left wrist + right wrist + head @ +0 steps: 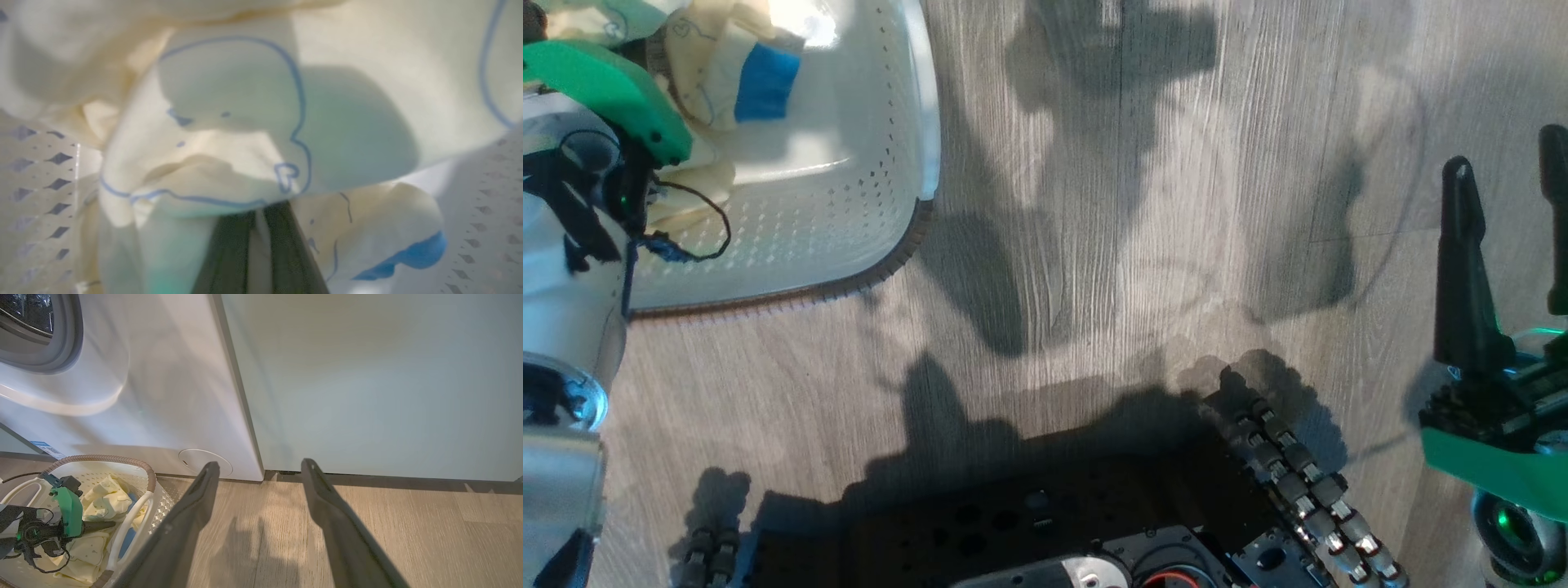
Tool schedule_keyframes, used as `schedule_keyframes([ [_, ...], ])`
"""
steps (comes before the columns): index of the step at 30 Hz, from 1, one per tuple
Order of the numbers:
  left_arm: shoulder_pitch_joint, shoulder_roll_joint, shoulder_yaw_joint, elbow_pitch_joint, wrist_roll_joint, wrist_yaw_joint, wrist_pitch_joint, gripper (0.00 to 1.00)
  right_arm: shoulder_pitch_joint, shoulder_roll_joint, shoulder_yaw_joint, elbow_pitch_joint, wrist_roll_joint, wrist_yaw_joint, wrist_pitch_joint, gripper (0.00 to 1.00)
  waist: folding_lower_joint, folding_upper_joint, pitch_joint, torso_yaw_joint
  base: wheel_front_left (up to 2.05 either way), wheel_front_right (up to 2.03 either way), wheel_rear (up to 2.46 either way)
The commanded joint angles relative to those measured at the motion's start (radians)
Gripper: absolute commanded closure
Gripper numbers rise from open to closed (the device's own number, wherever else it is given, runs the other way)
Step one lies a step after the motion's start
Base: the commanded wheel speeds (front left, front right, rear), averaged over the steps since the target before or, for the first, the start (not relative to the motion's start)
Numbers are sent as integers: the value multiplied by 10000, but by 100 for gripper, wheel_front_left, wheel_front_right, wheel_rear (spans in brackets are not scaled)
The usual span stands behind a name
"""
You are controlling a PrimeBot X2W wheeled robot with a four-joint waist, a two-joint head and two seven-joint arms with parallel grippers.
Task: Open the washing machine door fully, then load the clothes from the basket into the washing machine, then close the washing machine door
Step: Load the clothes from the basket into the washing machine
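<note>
Clothes (229, 122) in basket (866, 204), bunched round L gripper (255, 245), clenched on a fold | R gripper (260, 465) spread, empty, washer (163, 396) ahead-left | door prob open; loading barely begun, closing left

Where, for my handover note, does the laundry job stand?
Done: the washing machine shows its grey seal uncovered, so the door looks open. In hand: left hand shut on the clothes inside the basket; right hand open, idle. Left: loading everything, closing the door.
</note>
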Motion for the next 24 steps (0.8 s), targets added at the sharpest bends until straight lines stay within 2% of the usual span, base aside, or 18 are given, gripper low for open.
schedule_keyframes([
  [1, 422, 425, 76, 51, -90, -5, 52, 100, 606, -158, 197, -315, 97, -29, -63, 0, 0, 0, -9, -3, 0, 0, 0],
  [6, 323, 385, 165, 77, -254, 37, -234, 100, 420, -158, 177, -266, 174, -29, -63, 0, 0, 0, -69, 4, 0, 0, 0],
  [12, 289, 209, 429, -4, -459, 535, -1261, 100, 33, -158, 186, -205, 193, -29, -63, 0, 0, 0, -222, 72, 0, 0, 0],
  [16, 491, -62, 439, -272, -456, 510, -1615, 100, -115, -158, 66, -138, 80, -29, -63, 0, 0, 0, -558, 280, 0, 0, 0],
  [20, 846, -256, 343, -801, -238, 489, -1730, 100, -89, -158, -93, -80, -45, -29, -63, 0, 0, 0, -993, 493, 0, 0, 0],
  [24, 1551, -322, 500, -2109, 158, 694, -1741, 100, 27, -158, -313, -21, -139, -29, -63, 0, 0, 0, -1518, 705, 0, 0, 0],
])
